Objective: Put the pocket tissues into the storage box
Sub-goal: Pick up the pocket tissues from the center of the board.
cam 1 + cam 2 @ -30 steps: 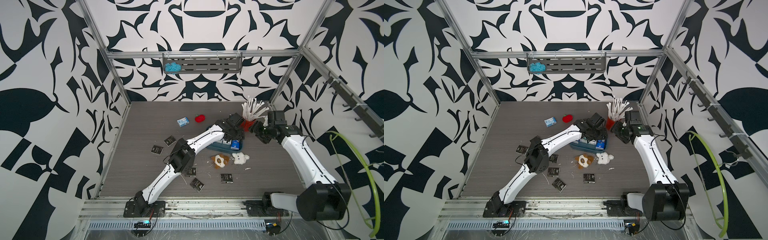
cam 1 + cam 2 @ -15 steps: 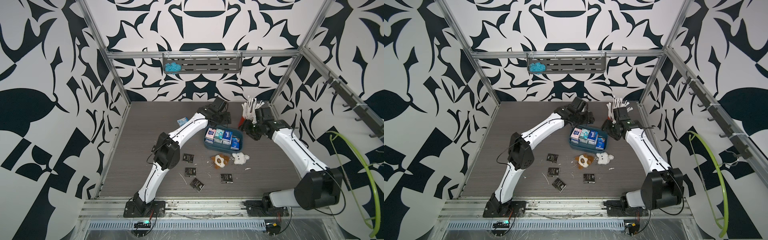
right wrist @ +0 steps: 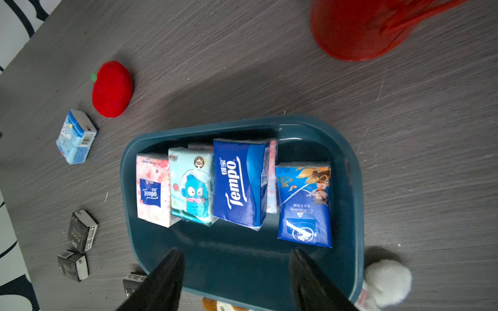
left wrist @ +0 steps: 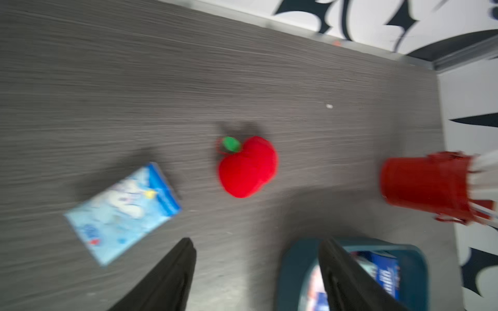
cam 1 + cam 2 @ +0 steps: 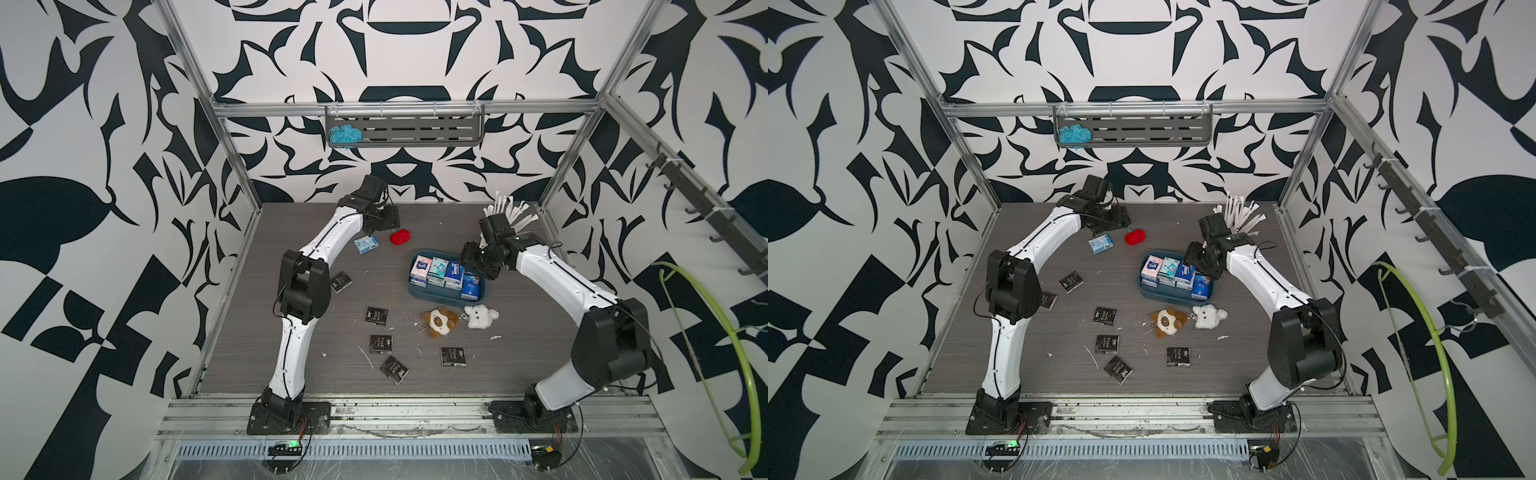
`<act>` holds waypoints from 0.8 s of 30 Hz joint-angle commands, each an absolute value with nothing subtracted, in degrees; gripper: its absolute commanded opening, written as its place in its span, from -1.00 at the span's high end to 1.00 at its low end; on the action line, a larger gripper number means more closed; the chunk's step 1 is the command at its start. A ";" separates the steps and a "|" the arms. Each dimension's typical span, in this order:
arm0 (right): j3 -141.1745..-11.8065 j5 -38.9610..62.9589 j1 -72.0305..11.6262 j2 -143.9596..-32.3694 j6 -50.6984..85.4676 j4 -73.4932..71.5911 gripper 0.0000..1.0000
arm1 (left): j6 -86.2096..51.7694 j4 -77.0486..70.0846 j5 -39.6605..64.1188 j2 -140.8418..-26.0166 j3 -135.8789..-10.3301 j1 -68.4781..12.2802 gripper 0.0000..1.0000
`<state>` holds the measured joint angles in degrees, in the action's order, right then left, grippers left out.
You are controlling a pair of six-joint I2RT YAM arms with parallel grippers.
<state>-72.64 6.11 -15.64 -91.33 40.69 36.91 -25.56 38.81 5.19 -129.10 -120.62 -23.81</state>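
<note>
The dark teal storage box (image 5: 436,300) (image 5: 1177,297) stands right of centre with several pocket tissues in it: pink (image 5: 420,266), teal (image 3: 191,185) and dark blue (image 3: 238,185) packs. A light blue pack (image 5: 365,244) (image 4: 121,210) lies on the table at the back. Several black packs (image 5: 381,344) are scattered in front. My left gripper (image 5: 385,218) (image 4: 256,242) hovers open and empty near the back, by the light blue pack. My right gripper (image 5: 471,261) (image 3: 237,251) hangs open and empty over the box's right end.
A red apple plush (image 5: 400,237) lies beside the light blue pack. A red cup (image 3: 355,27) of white sticks (image 5: 509,214) stands behind the box. Brown (image 5: 439,321) and white (image 5: 480,316) plush toys lie just in front of the box.
My left gripper swung from over the box to the back left, uncovering the packs inside. My right gripper moved from beside the red cup to above the box.
</note>
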 commanded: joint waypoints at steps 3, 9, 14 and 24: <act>-77.46 4.04 -15.82 -94.04 42.09 36.63 -0.34 | -18.75 41.79 4.77 -135.31 -124.04 -20.35 -0.57; -80.49 2.92 -15.82 -97.00 43.01 37.00 -0.34 | -14.37 43.77 5.13 -141.98 -131.66 -18.25 -0.59; -82.41 2.64 -15.81 -98.93 43.83 37.35 -0.34 | -13.05 44.04 6.61 -144.44 -132.90 -17.32 -0.59; -87.81 3.24 -15.82 -102.93 43.13 39.71 -0.34 | -15.13 43.73 9.13 -139.52 -123.19 -16.97 -0.58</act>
<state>-84.77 3.75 -15.64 -103.09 43.40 38.15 -14.33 42.46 7.62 -142.74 -127.20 -17.23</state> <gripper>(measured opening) 0.668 0.790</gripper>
